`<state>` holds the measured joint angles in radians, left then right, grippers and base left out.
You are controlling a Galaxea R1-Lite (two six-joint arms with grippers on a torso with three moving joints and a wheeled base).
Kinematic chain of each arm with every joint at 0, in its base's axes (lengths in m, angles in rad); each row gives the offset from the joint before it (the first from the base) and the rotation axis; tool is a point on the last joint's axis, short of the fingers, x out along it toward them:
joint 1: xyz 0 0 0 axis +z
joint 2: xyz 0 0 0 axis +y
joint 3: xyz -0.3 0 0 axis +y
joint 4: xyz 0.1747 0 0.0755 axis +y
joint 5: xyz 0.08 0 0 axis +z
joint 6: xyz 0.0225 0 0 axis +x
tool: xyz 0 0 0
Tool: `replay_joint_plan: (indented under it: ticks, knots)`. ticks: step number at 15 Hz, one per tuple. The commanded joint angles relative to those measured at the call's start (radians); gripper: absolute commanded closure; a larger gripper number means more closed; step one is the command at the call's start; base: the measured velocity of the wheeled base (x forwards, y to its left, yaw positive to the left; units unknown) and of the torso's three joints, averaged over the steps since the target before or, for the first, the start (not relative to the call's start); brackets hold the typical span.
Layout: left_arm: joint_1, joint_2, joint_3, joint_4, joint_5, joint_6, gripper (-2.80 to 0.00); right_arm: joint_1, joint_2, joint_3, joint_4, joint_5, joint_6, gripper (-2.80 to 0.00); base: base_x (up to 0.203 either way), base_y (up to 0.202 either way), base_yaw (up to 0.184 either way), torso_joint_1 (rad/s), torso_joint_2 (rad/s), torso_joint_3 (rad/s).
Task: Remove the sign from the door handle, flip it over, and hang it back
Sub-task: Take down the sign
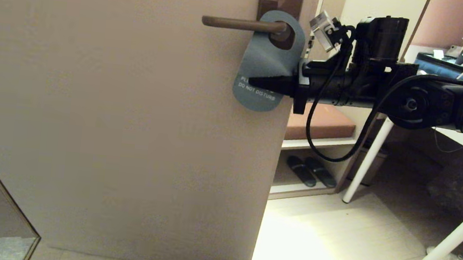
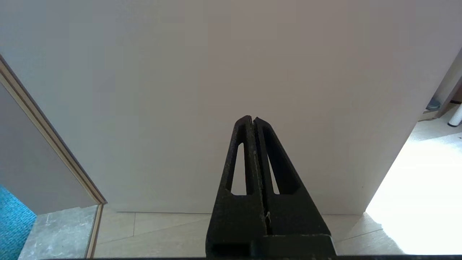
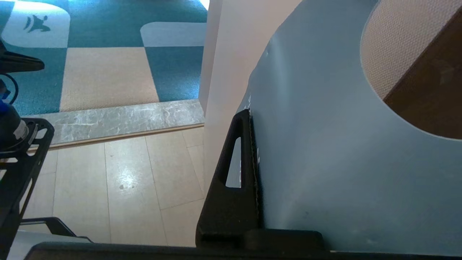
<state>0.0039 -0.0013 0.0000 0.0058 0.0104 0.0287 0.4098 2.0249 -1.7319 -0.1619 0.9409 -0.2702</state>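
While the sign is hanging on the lever, here's how I read this moment:

sign (image 1: 263,61): grey-blue face out, "DO NOT DISTURB" readable, its oval hole looped over the door handle (image 1: 241,24) close to the backplate. It hangs a bit tilted, lower end swung toward the door's middle, probably because it's being gripped from the side.

right gripper (image 1: 255,81): reaches in sideways from the door's free edge and is clamped on the lower part of the sign, right over the lettering. Grabbing low keeps the fingers away from the hole and lever, so I'd guess the card can slide off along the lever without snagging.

left gripper (image 2: 253,119): parked low, facing the plain door (image 2: 216,90), jaws pressed together with nothing between them.

head view only: shows the whole hang, meaning hole over lever, tilt, and the arm's approach. Also slippers (image 1: 310,171) on a low shelf and a white table leg (image 1: 366,160) off to the right.

right wrist view only: shows the actual pinch. One finger (image 3: 234,173) lies flat against the blue face with the card edge running along it; the other finger is hidden behind the card. It also shows patterned carpet (image 3: 108,54) past the door's edge, so the door's open.

left wrist view only: the clenched left fingers, which the head view doesn't catch at all.
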Motion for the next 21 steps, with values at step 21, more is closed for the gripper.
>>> replay_joint_plan:
  ticks: [21]
  knots:
    - [0.001, 0.001, 0.0, 0.0, 0.0, 0.0, 0.0, 0.054, -0.084, 0.091, -0.015, -0.239, -0.003, 0.0, 0.0, 0.0, 0.0, 0.0, 0.0, 0.0]
